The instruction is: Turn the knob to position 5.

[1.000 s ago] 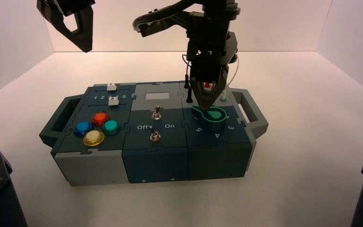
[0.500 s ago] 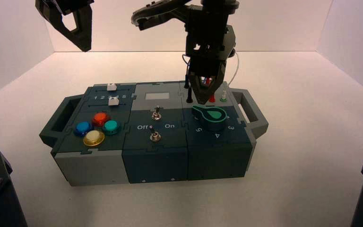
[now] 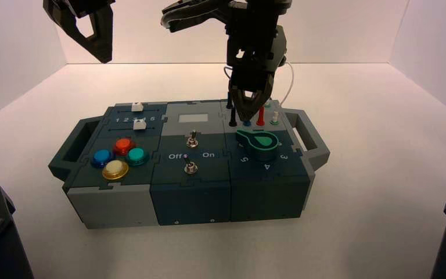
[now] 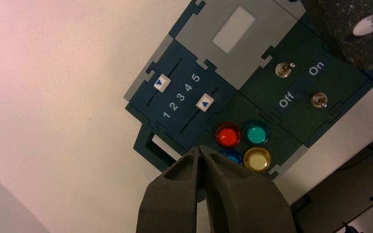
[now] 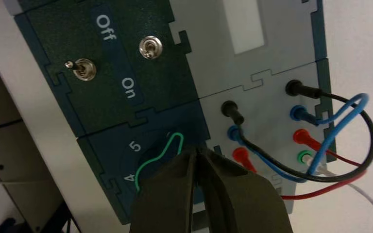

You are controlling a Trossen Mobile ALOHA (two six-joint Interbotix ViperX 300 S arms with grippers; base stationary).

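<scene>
The knob (image 3: 258, 143) sits on the right-hand dark teal panel of the box (image 3: 116, 206), green teardrop top on a black ring. In the high view its pointed end aims toward about 10 o'clock, past the printed 5 (image 3: 244, 158), which lies at roughly 7 o'clock off the knob's hub; 4 and 3 follow the arc round toward 5 and 4 o'clock. The right wrist view shows the tip's green outline beyond the 5 (image 5: 135, 145), not level with it. Judgement: the pointer overshoots and needs a short turn back toward the 5.

Right gripper (image 3: 248, 110) hangs above the knob at its 12 o'clock, clear of it, fingers pressed together, nothing held. To do the step well: part the fingers, come straight down so they straddle the teardrop's flanks, close firmly, rotate the wrist only a small amount, and check the tip against the digit before release.

In the way: the banana plugs (image 3: 260, 119) and their looping black, blue and red wires (image 5: 354, 141) stand just beyond the knob at 12 o'clock, directly under the gripper. A tilted descent could snag them.

Two toggle switches (image 3: 191, 139) lie at the knob's 9 o'clock, apart from it. Coloured push buttons (image 3: 119, 157) and sliders lie farther left.

Left gripper (image 3: 96, 38) is parked high at far left, fingers together, empty.
</scene>
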